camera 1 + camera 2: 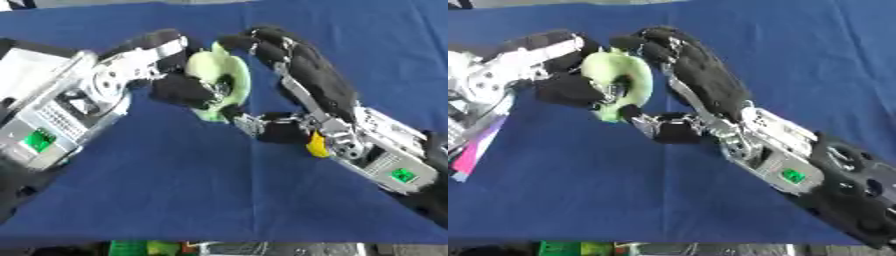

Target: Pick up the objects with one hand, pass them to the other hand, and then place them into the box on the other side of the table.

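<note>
The pale green, lobed object (219,80) stands upright above the blue desk (192,180), far of centre, pinched between my left robot hand (166,70) and my right robot hand (293,65).

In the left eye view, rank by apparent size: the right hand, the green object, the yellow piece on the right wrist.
1. right hand
2. pale green object, held between both hands, partly hidden by the left hand
3. yellow piece, smallest
</note>
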Tool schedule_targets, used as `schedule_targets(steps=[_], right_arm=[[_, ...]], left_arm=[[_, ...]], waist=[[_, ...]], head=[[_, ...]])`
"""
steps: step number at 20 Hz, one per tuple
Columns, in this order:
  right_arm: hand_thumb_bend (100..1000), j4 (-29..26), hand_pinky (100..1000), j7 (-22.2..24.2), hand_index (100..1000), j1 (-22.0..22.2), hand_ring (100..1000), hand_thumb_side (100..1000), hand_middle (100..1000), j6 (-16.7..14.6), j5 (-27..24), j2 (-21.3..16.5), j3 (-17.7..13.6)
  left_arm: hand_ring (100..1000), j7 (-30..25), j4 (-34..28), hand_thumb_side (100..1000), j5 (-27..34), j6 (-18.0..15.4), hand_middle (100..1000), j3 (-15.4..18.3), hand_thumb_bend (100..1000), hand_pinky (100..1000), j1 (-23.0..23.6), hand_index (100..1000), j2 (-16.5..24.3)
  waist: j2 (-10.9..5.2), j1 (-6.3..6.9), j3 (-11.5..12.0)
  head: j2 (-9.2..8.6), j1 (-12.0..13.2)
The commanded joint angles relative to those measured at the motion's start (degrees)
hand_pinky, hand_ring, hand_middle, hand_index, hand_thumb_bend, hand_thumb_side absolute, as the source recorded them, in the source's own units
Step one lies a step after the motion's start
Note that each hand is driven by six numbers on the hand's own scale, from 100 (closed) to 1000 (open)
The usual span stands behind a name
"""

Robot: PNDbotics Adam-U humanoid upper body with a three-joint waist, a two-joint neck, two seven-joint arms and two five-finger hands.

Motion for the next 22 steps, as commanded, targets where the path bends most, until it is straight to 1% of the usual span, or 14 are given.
schedule_targets(steps=[1, 3, 4, 6, 10, 13, 14, 16, 18, 20, 22], right_arm=[[301, -1.19, 921, 1.07, 942, -0.51, 873, 148, 821, 1.95, 1.60, -0.86, -1.10], [281, -1.19, 932, 1.73, 957, -0.40, 899, 201, 850, 2.87, 2.57, -0.95, -1.18], [259, -1.19, 937, 2.02, 964, -0.28, 909, 244, 859, 3.36, 3.08, -1.04, -1.21], [235, -1.19, 938, 2.72, 969, 0.04, 913, 279, 865, 4.08, 3.93, -1.24, -1.14], [218, -1.19, 936, 3.42, 969, 0.60, 911, 287, 865, 3.57, 4.54, -1.50, -0.97], [216, -1.19, 928, 3.20, 962, 1.20, 900, 281, 856, 2.65, 4.23, -1.73, -1.07], [197, -1.19, 922, 3.08, 952, 1.47, 886, 291, 843, 2.29, 3.91, -1.79, -1.05], [100, -1.19, 914, 3.27, 935, 2.52, 867, 321, 827, 1.78, 1.97, -1.87, -0.85], [100, -1.19, 906, 3.64, 921, 3.65, 850, 361, 810, 1.69, -1.35, -2.08, -0.82], [100, -1.19, 903, 3.52, 910, 4.62, 838, 345, 798, 1.11, -4.64, -2.48, -1.33], [100, -1.19, 900, 2.91, 905, 5.30, 831, 329, 791, 0.23, -6.57, -2.90, -2.16]], left_arm=[[402, -2.21, 0.00, 246, 0.11, 3.79, 268, 1.21, 100, 656, -0.13, 373, 2.60], [401, -1.39, -0.25, 246, 0.70, 3.79, 268, 1.78, 100, 654, 0.44, 373, 3.60], [401, -0.91, -0.52, 247, 1.02, 3.79, 268, 2.26, 100, 655, 0.86, 373, 4.43], [400, 0.40, -1.55, 248, 1.86, 3.79, 268, 3.80, 100, 658, 2.09, 373, 6.86], [394, 4.03, -4.25, 251, 4.99, 3.79, 264, 8.93, 100, 663, 6.10, 373, 13.23], [391, 7.89, -6.23, 255, 7.97, 3.75, 263, 13.63, 100, 667, 9.40, 374, 17.92], [390, 9.23, -6.75, 256, 9.02, 3.71, 263, 15.03, 100, 668, 10.49, 374, 19.33], [390, 12.54, -7.15, 260, 11.16, 3.37, 264, 18.15, 100, 671, 13.18, 376, 22.33], [388, 16.03, -6.91, 263, 13.54, 2.75, 262, 20.78, 100, 674, 15.84, 376, 24.82], [387, 19.29, -6.34, 266, 16.19, 2.00, 263, 23.04, 100, 677, 18.14, 378, 26.78], [387, 22.24, -5.82, 267, 18.56, 1.23, 264, 25.01, 100, 678, 20.14, 379, 28.52]], waist=[[-1.31, -0.06, 0.03], [-1.33, 0.01, 0.04], [-1.35, 0.06, 0.05], [-1.39, 0.17, 0.08], [-1.41, 0.19, 0.10], [-1.39, -0.06, 0.14], [-1.39, -0.16, 0.11], [-1.40, -0.49, -0.01], [-1.51, -0.93, -0.34], [-1.67, -1.41, -0.78], [-1.72, -1.79, -1.21]], head=[[0.22, -0.10], [0.23, -0.11], [0.27, -0.11], [0.36, -0.06], [0.55, 0.65], [0.38, 1.80], [0.30, 2.36], [0.01, 3.82], [-0.12, 5.23], [-0.14, 6.85], [-0.37, 8.54]])
